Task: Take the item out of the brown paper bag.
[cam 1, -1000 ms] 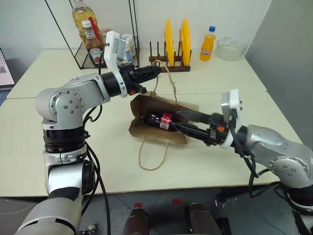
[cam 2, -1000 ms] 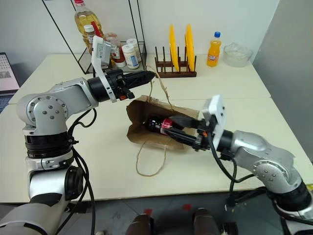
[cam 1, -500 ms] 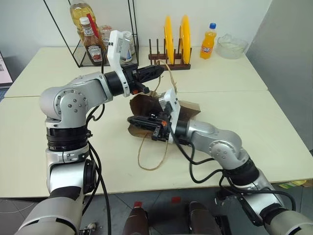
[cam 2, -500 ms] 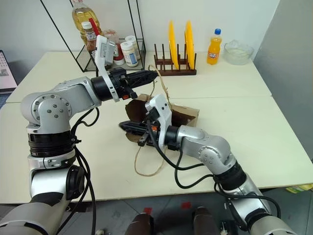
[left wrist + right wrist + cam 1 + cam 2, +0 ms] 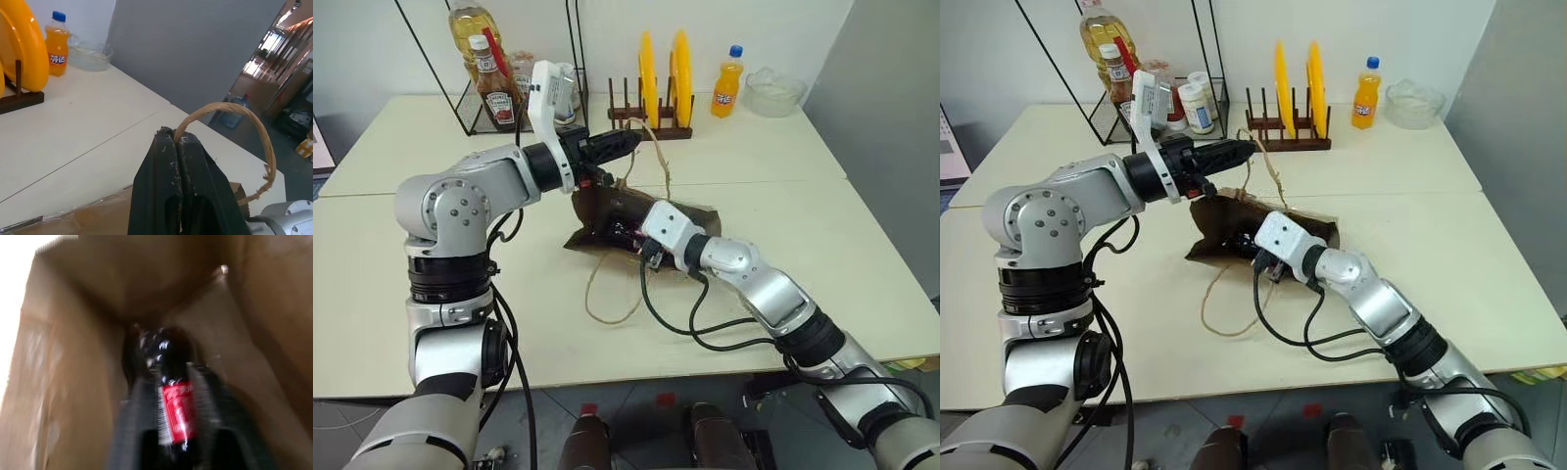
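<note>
Left hand (image 5: 628,143) was pressed shut on the thin tan twisted-cord loop handle (image 5: 230,110) of the creased brown kraft paper bag (image 5: 607,211), holding that cord up above the cream table (image 5: 862,255). The bag lay on its side below it, mouth toward the right arm. A second cord loop (image 5: 607,294) trailed slack on the table in front of the bag.

Right hand (image 5: 176,431) was inside the bag's mouth. Wrist view showed its two fingers (image 5: 134,421) nearly shut, pointing at the small dark cola bottle with the red label (image 5: 176,411), which lay lengthwise in the bag. Whether the fingers pressed the bottle could not be told from the blurred frame.

Judgement: bottle likely rigid enough under a firm pinch, fairly heavy if full, smooth and round, so liable to roll or slip. Best hold looked to be across the labelled waist, where the film gives some friction. Paper is soft and light; it would drag along with the bottle unless the held handle anchored it.
</note>
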You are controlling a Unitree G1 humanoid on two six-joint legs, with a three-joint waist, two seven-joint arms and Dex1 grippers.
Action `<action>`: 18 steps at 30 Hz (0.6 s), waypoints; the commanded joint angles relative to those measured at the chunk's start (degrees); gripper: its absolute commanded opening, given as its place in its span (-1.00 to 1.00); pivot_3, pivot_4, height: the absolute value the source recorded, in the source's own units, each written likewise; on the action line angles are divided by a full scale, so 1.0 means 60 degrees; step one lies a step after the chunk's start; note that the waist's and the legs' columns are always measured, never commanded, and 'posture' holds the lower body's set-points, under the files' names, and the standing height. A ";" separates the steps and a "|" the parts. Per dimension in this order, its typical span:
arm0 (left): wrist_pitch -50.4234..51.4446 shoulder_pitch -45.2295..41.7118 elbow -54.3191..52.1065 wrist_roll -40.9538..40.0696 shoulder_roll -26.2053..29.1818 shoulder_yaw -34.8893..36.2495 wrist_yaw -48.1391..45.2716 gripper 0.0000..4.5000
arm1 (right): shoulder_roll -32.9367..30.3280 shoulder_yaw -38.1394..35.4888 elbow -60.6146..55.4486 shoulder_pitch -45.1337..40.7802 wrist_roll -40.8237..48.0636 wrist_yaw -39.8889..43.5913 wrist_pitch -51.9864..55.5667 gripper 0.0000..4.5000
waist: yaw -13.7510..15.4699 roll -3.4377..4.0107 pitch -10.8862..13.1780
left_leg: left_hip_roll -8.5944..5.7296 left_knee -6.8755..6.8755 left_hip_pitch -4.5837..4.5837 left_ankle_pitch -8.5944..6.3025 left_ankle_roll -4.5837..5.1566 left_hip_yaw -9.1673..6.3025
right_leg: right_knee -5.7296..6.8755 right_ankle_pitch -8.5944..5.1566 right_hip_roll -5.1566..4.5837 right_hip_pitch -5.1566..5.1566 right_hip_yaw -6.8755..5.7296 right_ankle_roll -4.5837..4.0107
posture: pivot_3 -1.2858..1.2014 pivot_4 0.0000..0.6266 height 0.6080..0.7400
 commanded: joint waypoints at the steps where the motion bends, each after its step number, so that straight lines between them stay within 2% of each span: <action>1: -0.0328 -0.0120 -0.0324 -0.0044 -0.0056 0.0178 -0.0062 -1.00 | -0.0137 0.0187 -0.0339 -0.0161 -0.0906 0.0470 -0.0254 0.02 | -0.0003 0.0000 0.0000 | 0.0000 0.0000 0.0000 0.0000 0.0000 0.0000 | -0.0001 0.0000 0.0000 0.0000 0.0000 0.0000 | 0.03 -0.52 1.00; 7: -0.0391 -0.0228 -0.0242 -0.0037 -0.0119 0.0123 -0.0099 -1.00 | -0.0253 0.0491 0.0089 -0.0433 -0.2274 0.0952 -0.0059 0.98 | 0.0007 0.0000 0.0000 | 0.0000 0.0003 -0.0001 0.0001 -0.0002 0.0000 | -0.0001 0.0000 -0.0001 0.0003 0.0000 0.0000 | 0.03 -0.52 1.00; 13: -0.0444 -0.0189 -0.0256 -0.0027 -0.0159 0.0125 -0.0071 -1.00 | 0.0101 0.0586 0.0974 -0.0781 -0.3092 0.1252 -0.0345 0.99 | 0.0005 0.0000 0.0000 | -0.0001 0.0003 -0.0001 0.0002 -0.0003 0.0000 | -0.0002 0.0001 -0.0001 0.0003 -0.0001 0.0000 | 0.03 -0.52 1.00; 18: -0.0500 -0.0209 -0.0241 -0.0013 -0.0231 0.0124 -0.0031 -1.00 | 0.0665 0.0508 0.2587 -0.1070 -0.3237 0.1588 -0.0821 0.99 | -0.0025 0.0000 0.0000 | 0.0000 0.0003 0.0001 0.0003 -0.0005 0.0000 | 0.0000 0.0001 -0.0001 0.0003 -0.0001 -0.0002 | 0.03 -0.52 1.00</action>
